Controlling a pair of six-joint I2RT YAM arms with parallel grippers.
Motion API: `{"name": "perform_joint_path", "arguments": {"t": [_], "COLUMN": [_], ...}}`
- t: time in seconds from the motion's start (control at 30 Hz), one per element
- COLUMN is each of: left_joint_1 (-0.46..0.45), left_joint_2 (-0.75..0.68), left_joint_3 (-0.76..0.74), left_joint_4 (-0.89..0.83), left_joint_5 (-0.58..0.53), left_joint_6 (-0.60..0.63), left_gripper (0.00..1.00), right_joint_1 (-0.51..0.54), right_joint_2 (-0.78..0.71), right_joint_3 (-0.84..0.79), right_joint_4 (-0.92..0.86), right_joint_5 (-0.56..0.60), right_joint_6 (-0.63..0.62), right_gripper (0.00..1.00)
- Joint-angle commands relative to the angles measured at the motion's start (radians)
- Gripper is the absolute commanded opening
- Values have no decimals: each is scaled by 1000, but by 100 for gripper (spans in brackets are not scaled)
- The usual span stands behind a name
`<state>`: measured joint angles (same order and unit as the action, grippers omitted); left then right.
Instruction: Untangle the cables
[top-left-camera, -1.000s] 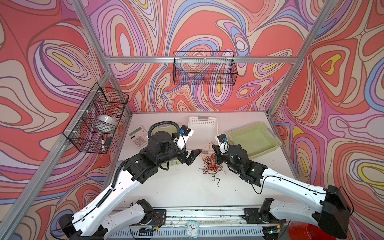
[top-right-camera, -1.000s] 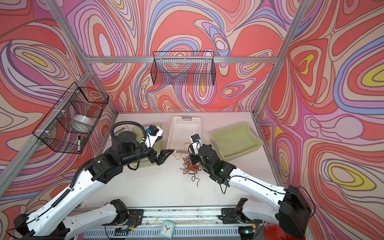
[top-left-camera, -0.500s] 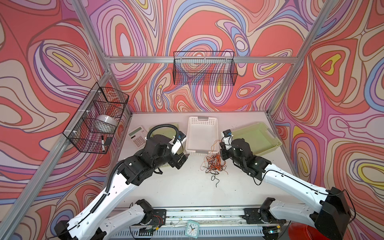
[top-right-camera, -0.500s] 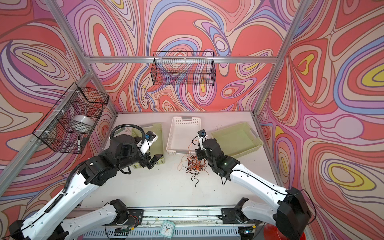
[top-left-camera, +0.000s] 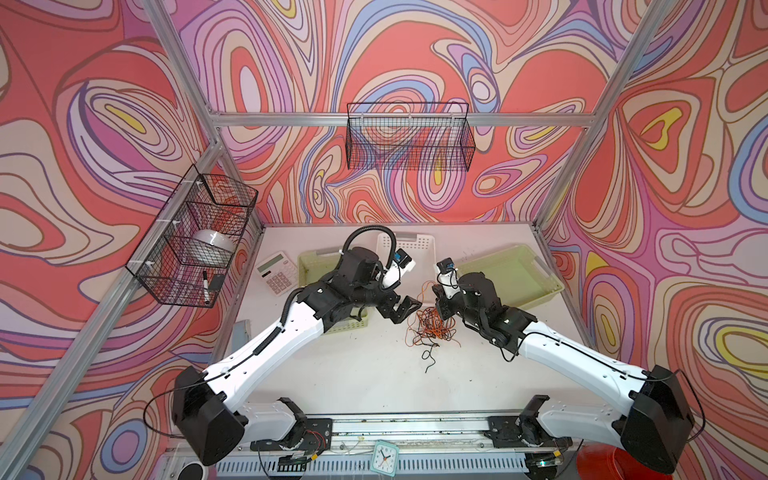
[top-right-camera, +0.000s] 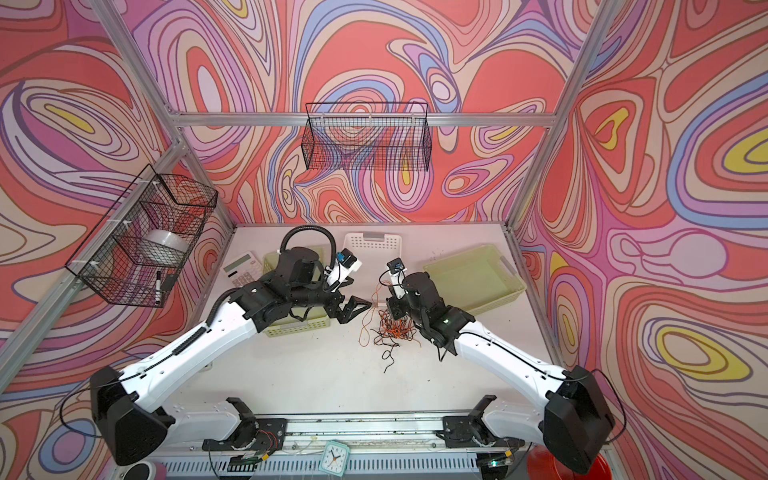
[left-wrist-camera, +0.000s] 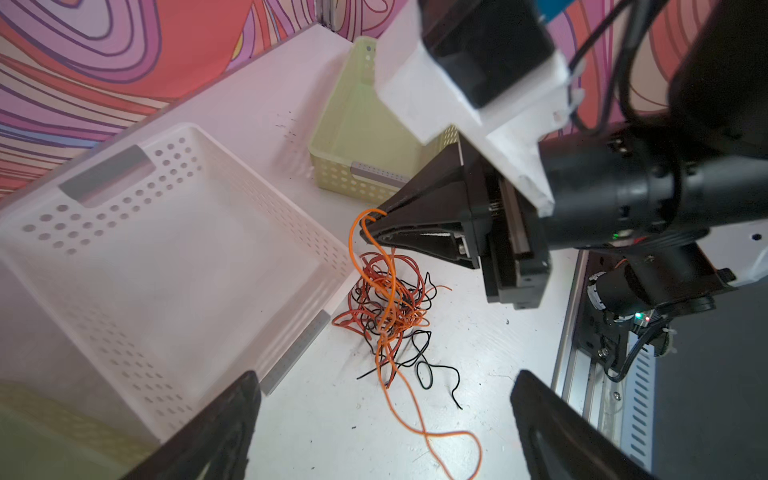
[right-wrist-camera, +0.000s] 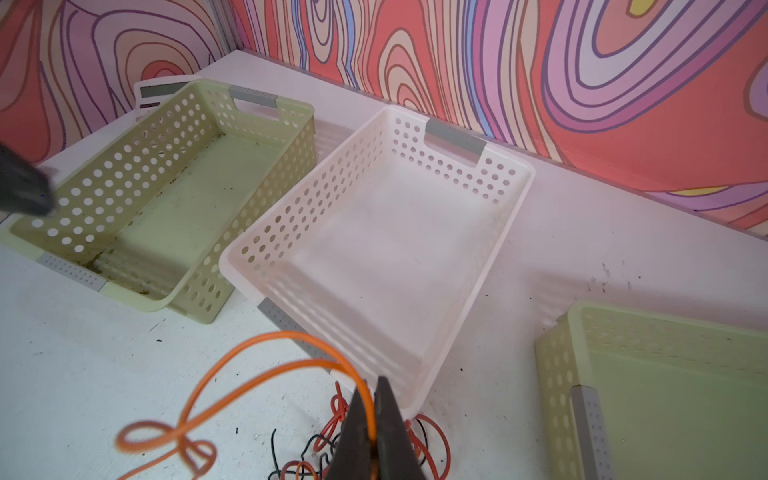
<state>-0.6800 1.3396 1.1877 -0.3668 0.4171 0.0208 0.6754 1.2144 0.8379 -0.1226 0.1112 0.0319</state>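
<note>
Nearest you, a metal rail (top-left-camera: 415, 424) carries both arm bases. A small clock (top-left-camera: 384, 457) sits in front of it, and there is something red (top-left-camera: 598, 459) at the right corner, perhaps a bucket; the view cuts it off.

Beyond the rail lies the white tabletop (top-left-camera: 353, 374), flecked with small dark specks. The cables (top-left-camera: 430, 328) sit in a loose heap near its middle, orange, red-brown and black knotted together. One black strand (top-left-camera: 430, 359) trails toward you.

Your right tool (left-wrist-camera: 376, 226) is clamped tight on an orange cable (right-wrist-camera: 266, 345). It holds a loop of that cable up above the heap. Your left tool (top-left-camera: 405, 309) hangs just beside the heap on its left, jaws spread wide and holding nothing.

Just behind the heap stands a white basket (top-left-camera: 422, 249), its near corner close to the strands. A green basket (top-left-camera: 311, 266) on the left is largely covered by your left arm. A second green basket (top-left-camera: 511, 278) stands on the right, partly behind your right arm. A calculator (top-left-camera: 276, 272) lies near the left wall.

Walls of swirling red, pink and purple close in the tabletop on three sides, framed by aluminium posts. A wire rack (top-left-camera: 195, 241) hangs on the left wall with a marker (top-left-camera: 205, 286) in it. A wire basket (top-left-camera: 409, 137) hangs high on the back wall.
</note>
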Motion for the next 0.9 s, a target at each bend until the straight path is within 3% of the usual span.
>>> {"name": "perform_joint_path", "arguments": {"t": [0.0,0.2,0.5,0.57,0.7,0.77,0.87], "left_joint_1": [-1,-1,0,-1,-1,-1,-12], "left_joint_2": [31,117,173,176,187,182,155], "left_joint_3": [-11,-5,-11,-22,-18,-11,-7], "left_joint_4": [184,234,182,185,161,149,147], "left_joint_5": [59,46,98,109,124,131,128], "left_joint_6": [-59,-66,-39,-37,-35,-41,-38], "left_gripper": [98,91,64,56,19,3,0], "right_joint_1": [-2,-2,-2,-2,-2,-2,-2], "right_joint_2": [5,5,8,7,-5,-14,-18], "right_joint_3": [28,18,17,17,1,-12,-35], "right_joint_4": [31,53,71,72,91,107,131], "right_joint_5": [-58,-88,-101,-104,-101,-96,-91], "right_joint_6": [-21,-32,-41,-42,-38,-29,-1], "right_gripper": [0,0,0,0,0,7,15]}}
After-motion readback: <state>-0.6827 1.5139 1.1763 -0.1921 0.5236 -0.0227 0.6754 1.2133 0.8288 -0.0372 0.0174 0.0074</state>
